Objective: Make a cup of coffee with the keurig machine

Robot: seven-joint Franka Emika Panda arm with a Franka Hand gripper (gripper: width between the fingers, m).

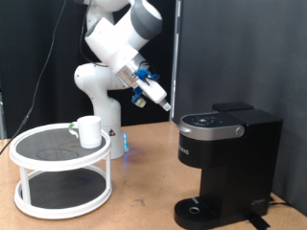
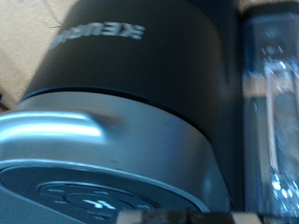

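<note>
The white Franka arm (image 1: 115,43) fills the exterior view's upper middle, its base standing on the wooden table (image 1: 144,177) and its upper links bending down toward the exterior view's right. Next in size, the keurig machine (image 1: 228,163) stands at the exterior view's lower right, a matte-black box with its rounded lid down, a silver-rimmed control panel (image 1: 206,123) on top and a low drip base (image 1: 203,211) at the front. Nothing sits on that drip base.

At the exterior view's lower left is a white round rack (image 1: 59,177) with 2 tiers, the upper tier a dark mesh disc. The cup (image 1: 89,131) stands upright on that upper tier near its right edge, well apart from the machine, a plain white mug.

The gripper (image 1: 165,108) hangs in the air just above and to the exterior view's left of the machine's top, tilted down toward the control panel, with blue fittings at the wrist. It holds nothing that can be seen. Whether its fingers are spread or together cannot be told from either view.

In the wrist view the keurig machine (image 2: 131,93) fills the picture at close range: the black body with its brand lettering, the silver rim of the panel, and a clear water tank (image 2: 276,112) alongside.
</note>
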